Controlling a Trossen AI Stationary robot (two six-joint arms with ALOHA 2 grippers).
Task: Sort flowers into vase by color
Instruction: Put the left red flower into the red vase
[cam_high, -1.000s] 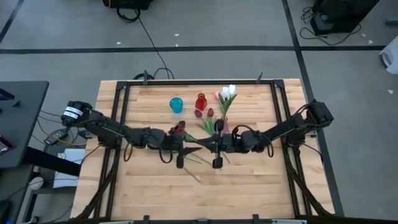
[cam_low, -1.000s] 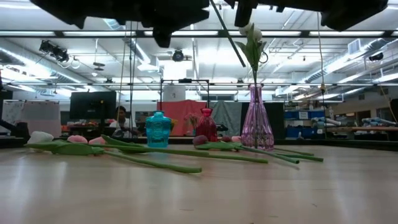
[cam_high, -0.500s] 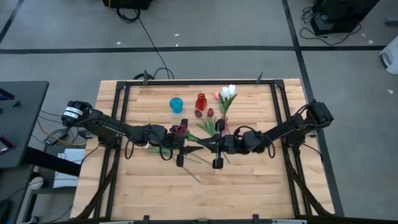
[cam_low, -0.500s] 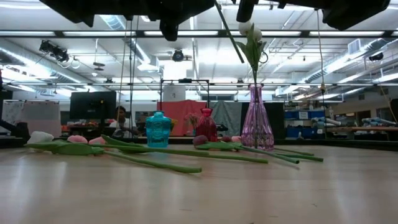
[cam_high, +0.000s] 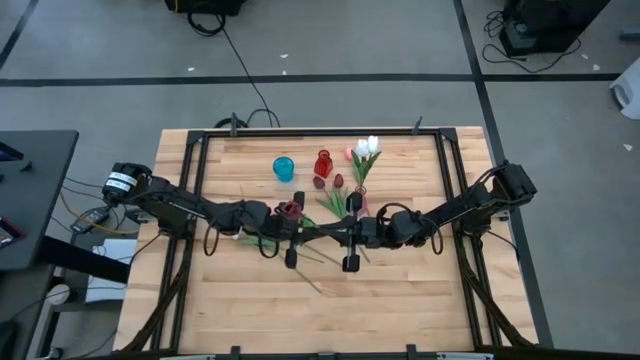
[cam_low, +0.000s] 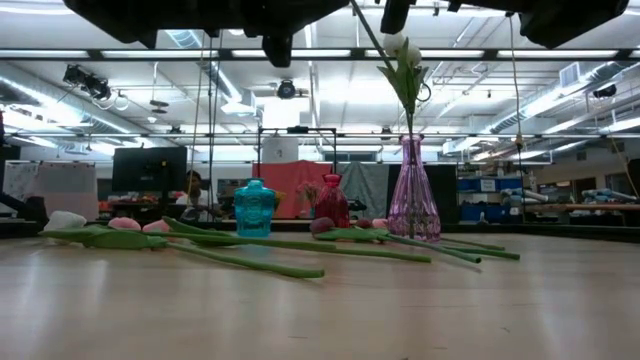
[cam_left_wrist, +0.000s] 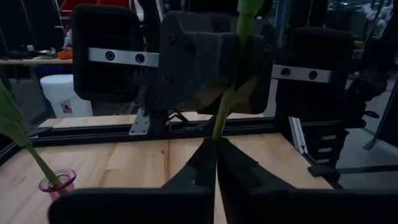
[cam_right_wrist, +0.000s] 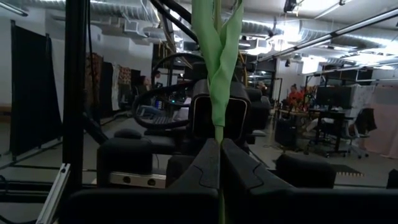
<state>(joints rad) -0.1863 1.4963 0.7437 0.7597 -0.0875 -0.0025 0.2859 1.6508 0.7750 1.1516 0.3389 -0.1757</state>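
pale planked wood table (cam_high: 250, 300), glossy tinted glass vases (cam_low: 412, 200), matt dark plastic fingers (cam_left_wrist: 205, 168)

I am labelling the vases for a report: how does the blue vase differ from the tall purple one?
The blue vase is short and squat; the purple vase is tall with a narrow neck. The blue vase looks empty; the purple vase holds white tulips. Both stand upright on the table.

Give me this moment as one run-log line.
left pincer: shut on flower stem | right pincer: shut on same stem | both mid-table, above wood | white flowers in purple vase
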